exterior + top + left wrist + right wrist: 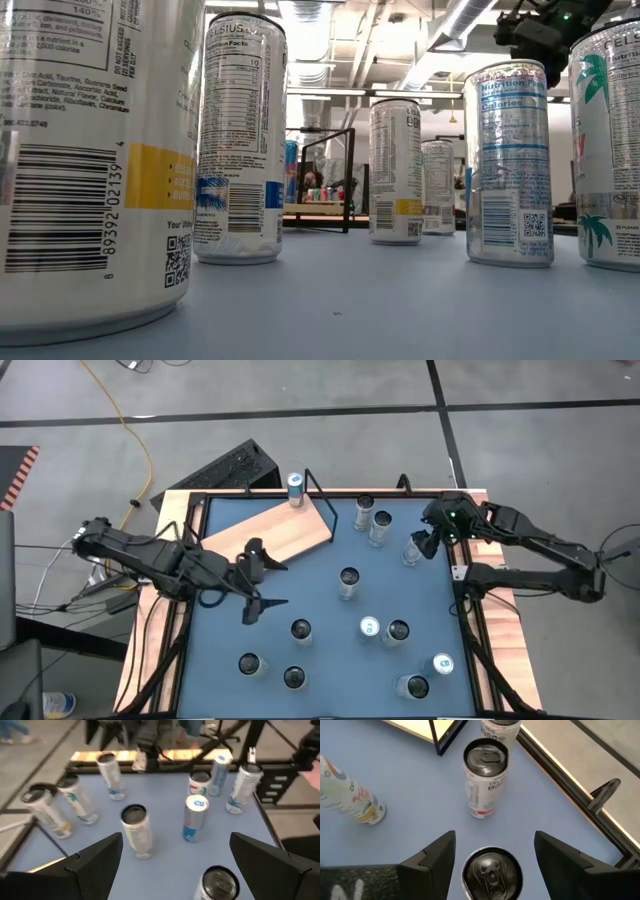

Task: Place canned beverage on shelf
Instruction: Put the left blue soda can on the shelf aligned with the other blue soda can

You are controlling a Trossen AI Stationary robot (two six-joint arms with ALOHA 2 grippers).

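Observation:
The shelf (pixel 270 532) is a pale-wood board with a black wire frame (pixel 322 500) at its right end. It lies at the table's far left, and one blue-topped can (pixel 295 488) stands at its far edge. Several more cans stand on the blue tabletop. My right gripper (pixel 425 540) is open at the far right. Its fingers stand above a dark-topped can (pixel 492 872), apart from it. My left gripper (pixel 263 582) is open and empty beside the shelf's near edge, facing a can at mid-table (pixel 136 830).
Two cans (pixel 364 510) (pixel 380 527) stand close to the wire frame, left of my right gripper; the nearer one (pixel 485 777) shows ahead of it. Several cans (pixel 300 630) (pixel 398 632) (pixel 443 664) fill the table's near half. A raised black rim (pixel 165 610) runs round the blue tabletop.

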